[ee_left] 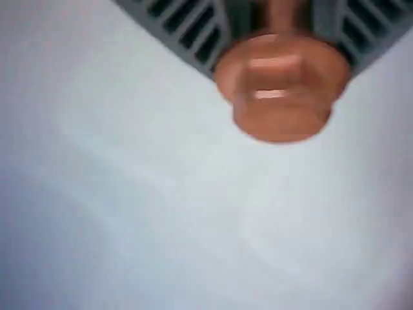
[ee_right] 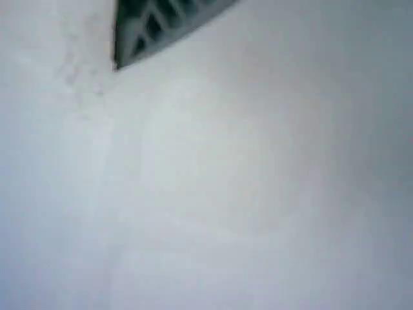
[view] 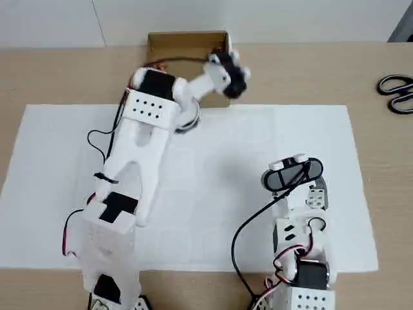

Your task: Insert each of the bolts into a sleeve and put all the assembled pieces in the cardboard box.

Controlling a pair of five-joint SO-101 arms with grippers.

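Note:
My left gripper (view: 227,71) is stretched out to the right-hand near corner of the cardboard box (view: 174,44) at the back of the table. In the left wrist view its grey ribbed fingers (ee_left: 177,22) are shut on an orange bolt (ee_left: 281,90), whose hexagonal flanged head sticks out past the fingertips over a pale surface. I cannot see whether a sleeve is on it. My right gripper (view: 295,173) is folded back at the near right and points down at the white paper (view: 226,194).
The white paper sheet covers most of the table between the arms. A pair of scissors (view: 397,92) lies on the bare wood at the far right edge. Cables trail from both arms.

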